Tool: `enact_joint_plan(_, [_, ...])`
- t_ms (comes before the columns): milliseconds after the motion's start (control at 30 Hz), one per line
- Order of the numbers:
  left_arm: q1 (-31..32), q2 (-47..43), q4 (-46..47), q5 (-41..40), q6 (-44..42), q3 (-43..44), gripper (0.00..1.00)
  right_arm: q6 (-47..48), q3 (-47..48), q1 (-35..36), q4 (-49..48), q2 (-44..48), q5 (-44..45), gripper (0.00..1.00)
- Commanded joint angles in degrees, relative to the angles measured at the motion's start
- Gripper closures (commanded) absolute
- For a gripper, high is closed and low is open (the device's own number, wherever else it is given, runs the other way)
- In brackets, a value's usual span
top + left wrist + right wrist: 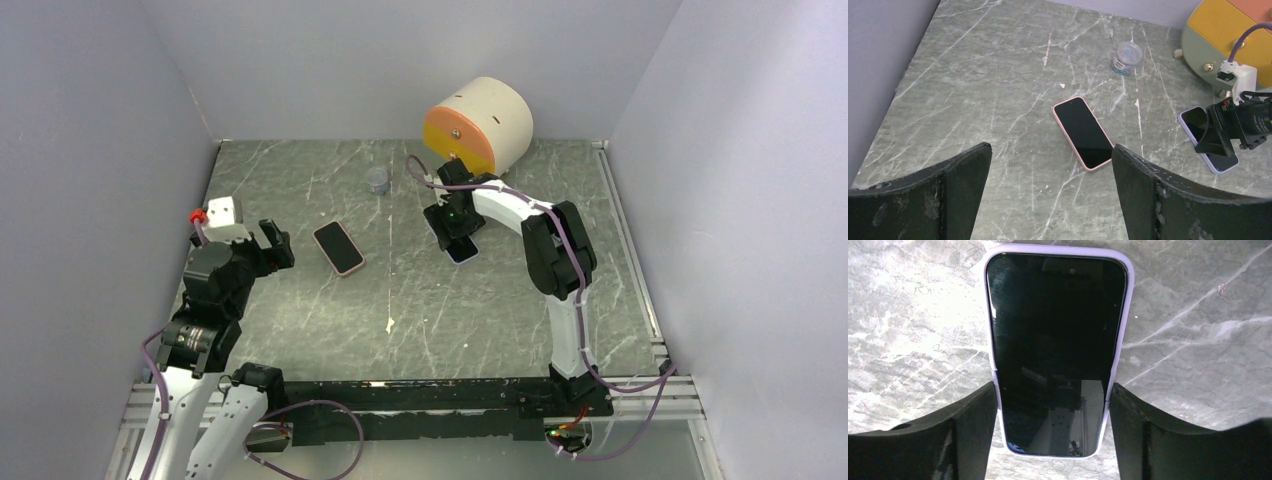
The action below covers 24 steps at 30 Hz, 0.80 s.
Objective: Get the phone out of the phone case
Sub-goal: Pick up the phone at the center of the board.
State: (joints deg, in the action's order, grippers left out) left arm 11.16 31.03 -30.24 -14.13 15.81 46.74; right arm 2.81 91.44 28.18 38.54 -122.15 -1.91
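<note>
A drum [478, 125] is standing at the rear of the table [480, 320]. Left of the drum, a small cup [377, 180] is sitting. Just before the drum, one cased phone [1058, 330] is lying between the fingers of the right gripper [453, 232]. Forward-left of the drum, a second phone [338, 247] is lying.

The left arm [205, 300] and right arm [555, 250] share white shells between chunky black joint housings, with purple cables [585, 330] strapped along them. The left wrist carries a white block [224, 210] with a red cap [198, 214]; the jaws are matte black, curved and scuffed pale. A green light [452, 212] shows on the right wrist.
</note>
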Motion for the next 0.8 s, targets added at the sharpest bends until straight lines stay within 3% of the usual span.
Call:
enact_joint_plan(0, [-0.4,1.1,1.7,3.8,0.8,0.7,0.05,-0.5,-3.3,0.5,-1.0,2.1,-1.2,0.34])
enact_joint_plan(133, [-0.5,2.9,1.8,7.3,3.3,1.5,0.05,-2.4,-8.5,0.7,-5.1,6.5,-3.9,0.59])
enact_joint_plan(500, [-0.5,9.2,2.0,21.0,14.6,0.4,0.05,-8.3,-25.6,1.3,-19.9,19.4,-8.4,0.8])
enact_joint_plan(767, [-0.4,13.7,11.4,30.7,26.5,-6.2,0.05,-15.7,-37.6,1.6,-34.1,28.4,-12.5,1.0])
